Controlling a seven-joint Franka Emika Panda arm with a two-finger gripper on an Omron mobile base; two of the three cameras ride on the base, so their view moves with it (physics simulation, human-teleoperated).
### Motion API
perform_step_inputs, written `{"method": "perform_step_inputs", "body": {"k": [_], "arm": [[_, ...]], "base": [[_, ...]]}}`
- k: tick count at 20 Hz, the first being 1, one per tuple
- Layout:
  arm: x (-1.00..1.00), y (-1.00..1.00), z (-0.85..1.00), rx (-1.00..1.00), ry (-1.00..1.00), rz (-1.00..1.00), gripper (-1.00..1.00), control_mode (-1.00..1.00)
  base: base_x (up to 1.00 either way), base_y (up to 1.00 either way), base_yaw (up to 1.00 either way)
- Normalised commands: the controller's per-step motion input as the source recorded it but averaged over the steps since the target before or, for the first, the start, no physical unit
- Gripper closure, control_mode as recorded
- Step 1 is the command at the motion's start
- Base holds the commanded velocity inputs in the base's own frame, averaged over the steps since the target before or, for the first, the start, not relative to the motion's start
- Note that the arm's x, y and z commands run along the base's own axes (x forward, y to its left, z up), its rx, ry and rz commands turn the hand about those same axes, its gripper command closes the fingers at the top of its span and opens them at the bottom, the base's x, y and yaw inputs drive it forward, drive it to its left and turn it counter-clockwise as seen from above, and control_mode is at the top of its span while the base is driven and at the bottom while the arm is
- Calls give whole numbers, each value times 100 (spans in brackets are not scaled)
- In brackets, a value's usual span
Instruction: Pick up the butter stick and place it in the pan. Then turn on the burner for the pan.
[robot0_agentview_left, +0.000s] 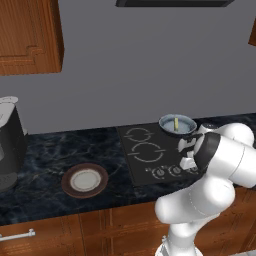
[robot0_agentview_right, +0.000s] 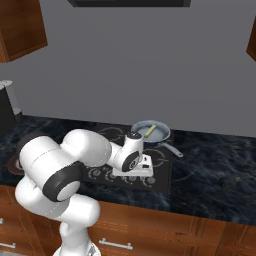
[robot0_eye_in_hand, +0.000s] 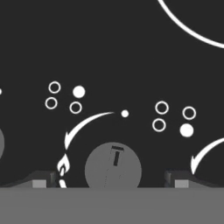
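Gripper (robot0_eye_in_hand: 113, 181) low over the front edge of the cooktop (robot0_agentview_left: 150, 152), jaws spread wide, nothing between them. In the hand view a round grey burner knob (robot0_eye_in_hand: 113, 168) sits centred between the two fingertips (robot0_eye_in_hand: 43, 180), close but, as far as you can tell, not yet touched.

Butter stick (robot0_agentview_right: 149, 131) already lies in the pan (robot0_agentview_right: 151, 131), at the back right of the cooktop, leaning at a slant against the pan's inner wall. Nothing else in the pan. Pan handle (robot0_agentview_right: 171, 149) points toward the right front.

Handling, as judgement: the knob looks rigid, smooth, short. Take it across its round sides with both pads, square on, then twist; a shallow grip will likely slip on that smooth rim. Check the printed dot marks (robot0_eye_in_hand: 78, 92) above it to confirm you have the knob for the pan's burner before closing.

Plate (robot0_agentview_left: 84, 180), brown with white centre, sits on the counter (robot0_agentview_left: 45, 150) left of the cooktop, nothing on it. Dark kettle-like appliance (robot0_agentview_left: 9, 145) at the counter's far left.
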Motion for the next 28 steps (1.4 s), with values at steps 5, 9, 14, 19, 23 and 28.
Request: {"method": "perform_step_inputs", "body": {"k": [5, 9, 14, 19, 23, 28], "arm": [[0, 0, -3, 0, 0, 0, -100, -100], [0, 0, -3, 0, 0, 0, -100, -100], [0, 1, -4, 0, 0, 0, 100, -100], [0, 0, 0, 0, 0, 0, 100, -100], [0, 0, 0, 0, 0, 0, 100, -100], [0, 0, 0, 0, 3, 9, 100, -100]], "base": [[0, 0, 0], [0, 0, 0], [0, 0, 0], [0, 0, 0], [0, 0, 0], [0, 0, 0]]}}
